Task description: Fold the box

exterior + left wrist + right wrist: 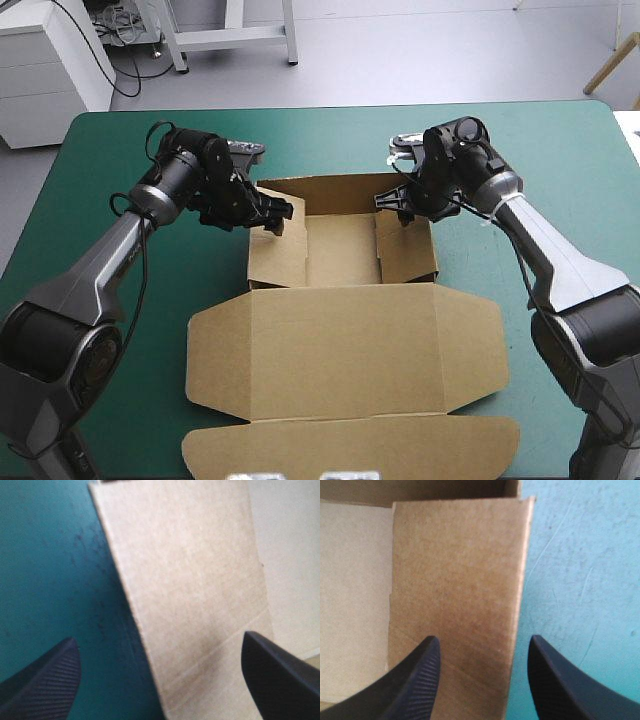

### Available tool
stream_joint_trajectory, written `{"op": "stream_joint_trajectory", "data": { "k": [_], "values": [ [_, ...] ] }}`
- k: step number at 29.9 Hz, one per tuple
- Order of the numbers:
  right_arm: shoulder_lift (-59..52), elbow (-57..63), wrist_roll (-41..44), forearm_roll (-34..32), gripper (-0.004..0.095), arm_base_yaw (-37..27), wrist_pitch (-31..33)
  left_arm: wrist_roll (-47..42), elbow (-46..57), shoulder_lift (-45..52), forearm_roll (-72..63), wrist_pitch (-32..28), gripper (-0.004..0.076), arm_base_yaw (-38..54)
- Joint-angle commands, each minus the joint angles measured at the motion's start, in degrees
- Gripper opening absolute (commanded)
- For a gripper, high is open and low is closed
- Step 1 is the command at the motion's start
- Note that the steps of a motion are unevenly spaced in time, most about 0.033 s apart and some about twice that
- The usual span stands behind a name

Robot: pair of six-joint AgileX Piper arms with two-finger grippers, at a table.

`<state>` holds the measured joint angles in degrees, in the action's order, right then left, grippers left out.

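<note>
Box: your brown box (340, 300) sits mid-table on the teal-green cover (560, 150), only half built.
Tray: the tray part (340, 250) is on the far side, walls raised, top open.
Lid: the lid (345, 350) lies flat toward the table's near edge, side flaps spread out, front flap right by that edge.
Left gripper: your left gripper (275, 212) is at the tray's far-left corner. Its fingers (50, 680) are spread wide and clamp nothing. A panel of board stands between them, and one finger is over bare cover.
Right gripper: your right gripper (392, 203) is at the far-right corner, fingers (415, 680) also apart. They straddle the right wall's edge, one finger inside the tray and one over the cover.
Contact: honestly can't tell if any finger touches the board.
</note>
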<state>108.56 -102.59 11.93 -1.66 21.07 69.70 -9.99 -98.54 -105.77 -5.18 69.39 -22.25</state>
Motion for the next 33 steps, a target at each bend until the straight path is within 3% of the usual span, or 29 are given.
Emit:
{"op": "stream_joint_trajectory", "data": {
  "k": [1,9,11,13,19,20,25,33],
  "values": [
    [-5.0,-3.8,-1.6,-3.1,0.0499,-0.2,-0.8,0.0,-6.3,2.7,2.5,4.2,0.0619,0.0],
    [-10.1,-5.8,-2.4,-5.4,0.0499,-0.2,-0.8,0.0,-17.1,4.2,3.4,4.8,0.0613,0.0],
    [-10.9,-5.8,-2.4,-5.3,0.0498,-0.2,-0.8,0.0,-18.6,5.2,4.4,4.8,0.0569,0.0],
    [-11.2,-5.8,-2.3,-5.3,0.0499,-0.2,-0.8,0.1,-19.6,6.7,6.5,4.8,0.0487,0.0],
    [-10.3,-5.5,-1.1,-3.4,0.0499,-0.2,-0.8,8.5,-19.7,12.6,9.1,4.8,0.0019,0.0],
    [-10.1,-5.1,-1.1,-3.3,0.0499,-0.2,-0.8,9.3,-19.7,13.9,9.1,4.8,-0.0003,0.0],
    [-8.7,-3.1,-0.8,-2.3,0.0499,-0.2,-0.8,9.3,-17.4,19.5,7.4,4.8,-0.001,0.0],
    [-4.4,0.3,-0.8,-1.5,0.0499,-0.2,-0.8,10.5,3.4,32.5,5.9,4.8,-0.001,0.0]
  ]
}}
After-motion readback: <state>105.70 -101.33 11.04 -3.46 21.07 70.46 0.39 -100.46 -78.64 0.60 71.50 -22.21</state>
